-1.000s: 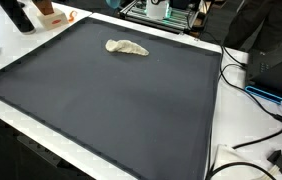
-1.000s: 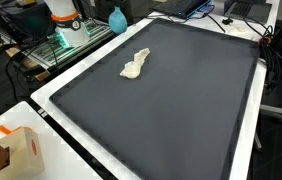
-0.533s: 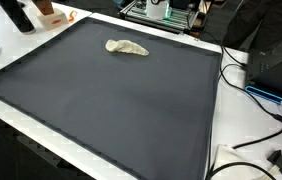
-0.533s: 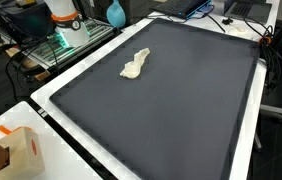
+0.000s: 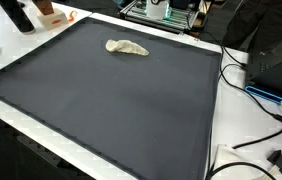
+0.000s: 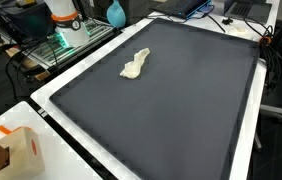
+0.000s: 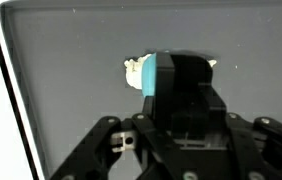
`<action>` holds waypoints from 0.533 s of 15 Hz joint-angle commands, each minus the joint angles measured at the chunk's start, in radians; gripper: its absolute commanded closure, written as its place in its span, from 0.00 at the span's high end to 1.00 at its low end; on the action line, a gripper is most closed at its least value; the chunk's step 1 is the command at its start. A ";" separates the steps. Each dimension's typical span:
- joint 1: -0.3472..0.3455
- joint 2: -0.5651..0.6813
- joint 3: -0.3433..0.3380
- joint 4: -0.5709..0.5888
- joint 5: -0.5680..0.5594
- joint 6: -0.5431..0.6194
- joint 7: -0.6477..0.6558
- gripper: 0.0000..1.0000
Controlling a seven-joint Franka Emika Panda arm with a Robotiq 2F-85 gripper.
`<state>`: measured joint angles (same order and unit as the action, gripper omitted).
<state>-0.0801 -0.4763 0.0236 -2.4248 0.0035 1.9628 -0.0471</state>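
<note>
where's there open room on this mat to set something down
Nearly all of the dark mat is bare: everything away from the crumpled beige cloth, out to the white table border. The crowded spots lie off the mat: cables along one side and an orange-and-white box at a corner, while the gripper hangs over the cloth.

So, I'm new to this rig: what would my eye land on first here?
A big dark mat fills both exterior views, with one small crumpled beige cloth lying near an edge. In the wrist view the gripper, black and holding a teal object, hangs over that cloth and hides part of it.
</note>
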 commanded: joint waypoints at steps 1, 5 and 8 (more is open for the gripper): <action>0.013 0.016 0.027 0.000 -0.074 0.015 0.071 0.25; 0.005 0.058 0.116 0.012 -0.223 0.017 0.253 0.25; -0.001 0.109 0.194 0.023 -0.365 0.004 0.454 0.25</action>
<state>-0.0774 -0.4192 0.1575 -2.4193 -0.2435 1.9749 0.2422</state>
